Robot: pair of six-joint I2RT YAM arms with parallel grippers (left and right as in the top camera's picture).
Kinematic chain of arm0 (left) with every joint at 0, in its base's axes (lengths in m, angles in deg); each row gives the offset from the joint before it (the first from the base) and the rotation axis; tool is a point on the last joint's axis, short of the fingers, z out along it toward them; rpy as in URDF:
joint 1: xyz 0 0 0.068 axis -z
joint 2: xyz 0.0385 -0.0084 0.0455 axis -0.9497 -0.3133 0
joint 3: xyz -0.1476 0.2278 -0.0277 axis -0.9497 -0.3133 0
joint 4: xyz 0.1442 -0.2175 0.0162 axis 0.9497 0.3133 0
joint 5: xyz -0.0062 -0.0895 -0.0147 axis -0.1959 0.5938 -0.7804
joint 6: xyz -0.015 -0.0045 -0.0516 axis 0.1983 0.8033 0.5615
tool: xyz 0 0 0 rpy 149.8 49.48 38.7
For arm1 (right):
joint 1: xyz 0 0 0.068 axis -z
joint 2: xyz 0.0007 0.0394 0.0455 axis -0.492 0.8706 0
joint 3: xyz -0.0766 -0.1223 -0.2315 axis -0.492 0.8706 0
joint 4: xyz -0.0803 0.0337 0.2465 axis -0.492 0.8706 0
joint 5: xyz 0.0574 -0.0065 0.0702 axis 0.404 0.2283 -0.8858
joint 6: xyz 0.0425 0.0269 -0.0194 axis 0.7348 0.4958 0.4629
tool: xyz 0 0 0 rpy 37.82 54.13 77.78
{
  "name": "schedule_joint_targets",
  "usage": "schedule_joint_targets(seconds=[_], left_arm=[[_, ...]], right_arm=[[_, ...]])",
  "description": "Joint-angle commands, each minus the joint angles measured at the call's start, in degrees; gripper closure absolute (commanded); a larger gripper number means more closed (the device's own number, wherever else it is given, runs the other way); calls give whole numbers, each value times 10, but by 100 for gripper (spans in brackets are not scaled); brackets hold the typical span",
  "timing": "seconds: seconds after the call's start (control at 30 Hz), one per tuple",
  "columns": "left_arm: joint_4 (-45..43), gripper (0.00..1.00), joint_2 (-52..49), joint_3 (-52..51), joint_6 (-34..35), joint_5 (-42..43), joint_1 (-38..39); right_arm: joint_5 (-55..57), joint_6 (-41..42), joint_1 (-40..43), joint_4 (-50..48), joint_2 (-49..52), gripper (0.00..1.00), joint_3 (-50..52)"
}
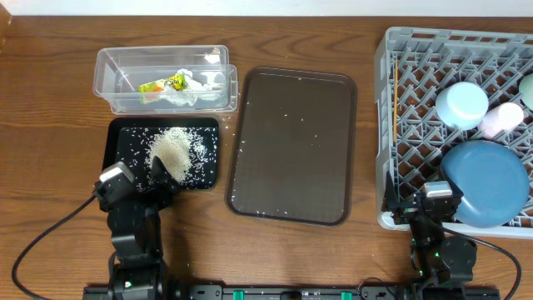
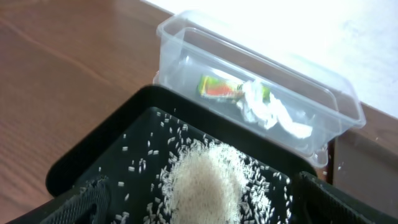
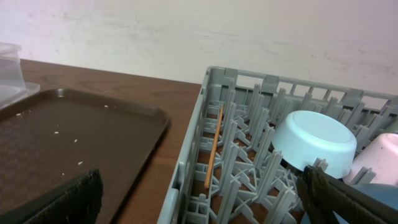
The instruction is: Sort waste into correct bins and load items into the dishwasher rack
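The rice heap point(image 1: 172, 150) lies in the black tray point(image 1: 125, 133). The crumpled wrapper point(image 1: 176, 83) lies in the clear tub point(image 1: 108, 67). The grey rack point(image 1: 408, 100) holds the dark-blue plate point(image 1: 487, 183), a pale blue bowl point(image 1: 462, 104) upside down, a second bowl point(image 1: 528, 90) at the right edge, the pink cup point(image 1: 502, 119) and the wooden stick point(image 1: 393, 108). My left gripper point(image 1: 156, 177) is open and empty over the black tray's near edge, its fingers well above the rice point(image 2: 205, 186). My right gripper point(image 1: 429, 202) is open and empty at the rack's near wall point(image 3: 186, 180).
A larger brown serving tray point(image 1: 291, 146) with a few stray rice grains lies between the black tray and the rack. In the left wrist view the tub point(image 2: 323, 99) stands just behind the black tray point(image 2: 81, 162). Bare wooden table surrounds everything.
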Motion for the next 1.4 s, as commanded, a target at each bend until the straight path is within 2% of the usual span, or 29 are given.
schedule_joint_targets(seconds=[0.0,0.27,0.37,0.5,0.73,1.37], left_arm=[[-18,6,35,-21,-27,8,3],[-31,5,150,-89,-32,46,3],[-31,5,186,-112,-58,77,3],[14,5,226,-111,-79,87,9],[16,6,225,-111,-123,87,37],[16,6,223,-111,-123,87,44]], right_arm=[[5,2,-5,3,-4,1,1],[5,2,-5,3,-4,1,1],[5,3,-5,3,-4,1,1],[5,3,-5,3,-4,1,1],[5,2,-5,3,-4,1,1],[5,2,-5,3,-4,1,1]])
